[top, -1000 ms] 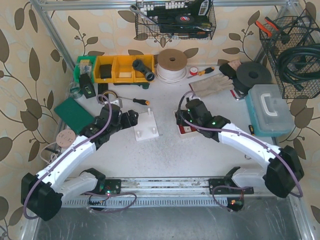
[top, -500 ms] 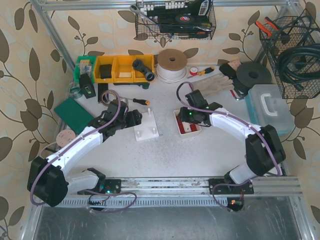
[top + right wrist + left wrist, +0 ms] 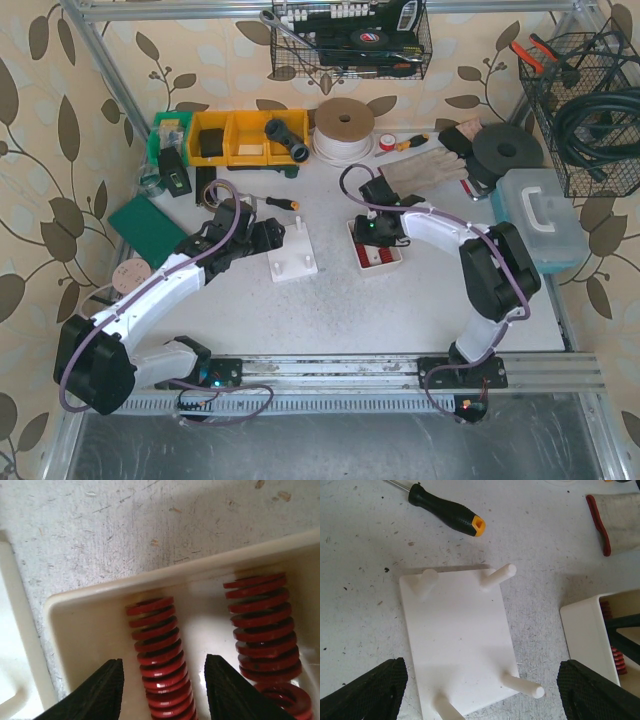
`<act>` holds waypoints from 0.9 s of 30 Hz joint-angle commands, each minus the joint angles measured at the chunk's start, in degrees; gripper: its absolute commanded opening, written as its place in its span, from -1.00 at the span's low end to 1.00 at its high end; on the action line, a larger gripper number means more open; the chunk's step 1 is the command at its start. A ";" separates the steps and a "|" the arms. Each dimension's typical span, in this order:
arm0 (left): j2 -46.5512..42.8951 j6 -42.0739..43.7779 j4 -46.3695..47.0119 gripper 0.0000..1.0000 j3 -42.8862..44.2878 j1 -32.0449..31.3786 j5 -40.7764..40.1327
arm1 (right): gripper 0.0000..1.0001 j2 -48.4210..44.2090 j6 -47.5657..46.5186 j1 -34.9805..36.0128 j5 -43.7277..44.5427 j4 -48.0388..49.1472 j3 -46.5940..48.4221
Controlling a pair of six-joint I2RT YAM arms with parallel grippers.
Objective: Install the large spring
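A white base plate (image 3: 292, 254) with four upright pegs lies mid-table; it also shows in the left wrist view (image 3: 457, 640). My left gripper (image 3: 480, 690) is open and empty well above the table at the plate's back-left corner, its fingers (image 3: 367, 692) wide on either side. A cream tray (image 3: 376, 260) right of the plate holds red springs. My right gripper (image 3: 165, 692) is open, lowered inside the tray (image 3: 80, 625), its fingers (image 3: 97, 692) straddling a long red spring (image 3: 159, 655) without touching it. A second red spring (image 3: 262, 625) lies to its right, with a short one below it.
A black-and-orange screwdriver (image 3: 447, 516) lies beyond the plate. A work glove (image 3: 425, 172), yellow bins (image 3: 235, 138), a tape roll (image 3: 343, 125), a green pad (image 3: 148, 226) and a clear blue toolbox (image 3: 540, 220) ring the work area.
My right arm has swung toward the back and folded in, bringing its gripper down into the spring tray. My left gripper moved slightly toward the plate, then stayed.
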 commanded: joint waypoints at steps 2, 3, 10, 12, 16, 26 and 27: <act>-0.83 0.74 1.13 0.69 1.13 0.68 -0.30 | -0.06 3.46 -1.74 -0.21 -0.63 -1.84 3.42; -0.65 0.72 0.99 0.70 1.24 0.65 -0.28 | -0.06 3.70 -1.77 -0.20 -0.48 -1.80 3.54; 0.03 0.78 0.69 0.69 1.79 0.67 -0.34 | -0.03 6.29 -2.03 -0.21 0.18 -2.37 4.64; -0.01 0.83 0.60 0.69 1.84 0.72 -0.41 | -0.03 7.11 -1.91 -0.17 0.97 -3.03 5.12; -0.14 0.74 0.59 0.70 1.62 0.69 -0.63 | -0.03 8.74 -1.13 -0.21 2.45 -4.00 5.75; -1.11 0.25 0.57 0.69 1.09 0.70 -1.18 | -0.21 8.70 0.15 -0.34 4.04 -3.67 4.44; -1.18 0.25 0.57 0.69 1.09 0.69 -1.22 | -0.21 8.81 0.17 -0.37 3.76 -3.67 4.46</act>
